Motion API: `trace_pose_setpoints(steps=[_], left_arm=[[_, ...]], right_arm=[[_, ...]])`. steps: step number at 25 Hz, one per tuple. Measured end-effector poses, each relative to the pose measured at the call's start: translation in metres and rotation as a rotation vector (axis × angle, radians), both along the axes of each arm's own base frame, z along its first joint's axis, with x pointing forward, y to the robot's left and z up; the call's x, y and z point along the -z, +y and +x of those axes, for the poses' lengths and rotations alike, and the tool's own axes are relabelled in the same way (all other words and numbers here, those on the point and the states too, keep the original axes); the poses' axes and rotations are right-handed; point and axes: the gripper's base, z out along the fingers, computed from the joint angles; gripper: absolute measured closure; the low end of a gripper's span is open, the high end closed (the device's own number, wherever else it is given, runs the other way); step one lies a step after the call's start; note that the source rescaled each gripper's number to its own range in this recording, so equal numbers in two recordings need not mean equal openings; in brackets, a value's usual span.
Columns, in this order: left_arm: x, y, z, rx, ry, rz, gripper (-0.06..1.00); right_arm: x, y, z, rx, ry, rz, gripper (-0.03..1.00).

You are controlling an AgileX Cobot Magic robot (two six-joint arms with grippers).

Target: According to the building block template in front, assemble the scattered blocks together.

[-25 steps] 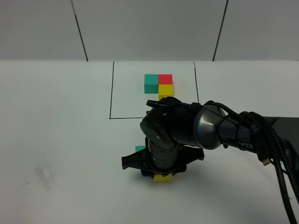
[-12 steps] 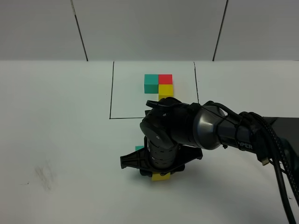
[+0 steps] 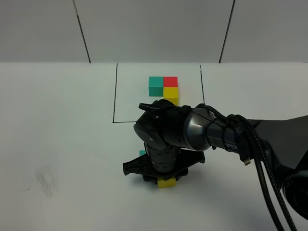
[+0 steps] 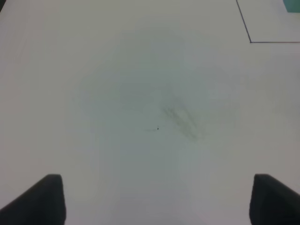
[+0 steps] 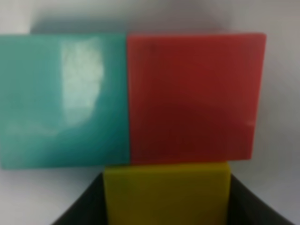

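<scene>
Nearest, low on the table (image 3: 57,144): right gripper (image 3: 163,179), pincer pressed against the two sides of a yellow cube (image 3: 167,182), cube seated on the surface. In the right wrist view, same yellow cube (image 5: 167,193) between dark jaw tips, far face touching the red cube (image 5: 193,96), red cube flush beside the teal cube (image 5: 63,98); L-shape seemingly complete. From overhead, only a sliver of the teal cube (image 3: 142,153) showing past the wrist, red cube hidden. Risk on release: cube sticking to one jaw, dragged off line, seam with the red cube opened. Risk on lifting away: wide black wrist bracket low over the group, likely to clip the teal or red cube if drawn off sideways rather than straight up. Risk of a push forward: whole group shunted, alignment lost. Left gripper (image 4: 154,199): pincer spread wide, nothing between the tips, over bare table with a faint smudge (image 4: 180,119), well apart from the blocks; little hazard there. Farthest: template (image 3: 163,88), teal, red and yellow cubes in an L inside the thin black outline (image 3: 114,96), apart from the arm, at risk only from a long forward swing.
</scene>
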Motion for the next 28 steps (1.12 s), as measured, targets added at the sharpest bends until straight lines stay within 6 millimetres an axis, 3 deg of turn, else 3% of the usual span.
trace_pose_setpoints(steps=[28], left_arm=[[0.0000,0.0000,0.0000,0.000,0.000,0.000,0.13]], right_arm=[[0.0001,-0.0042,0.0094,0.014,-0.028,0.001,0.92]])
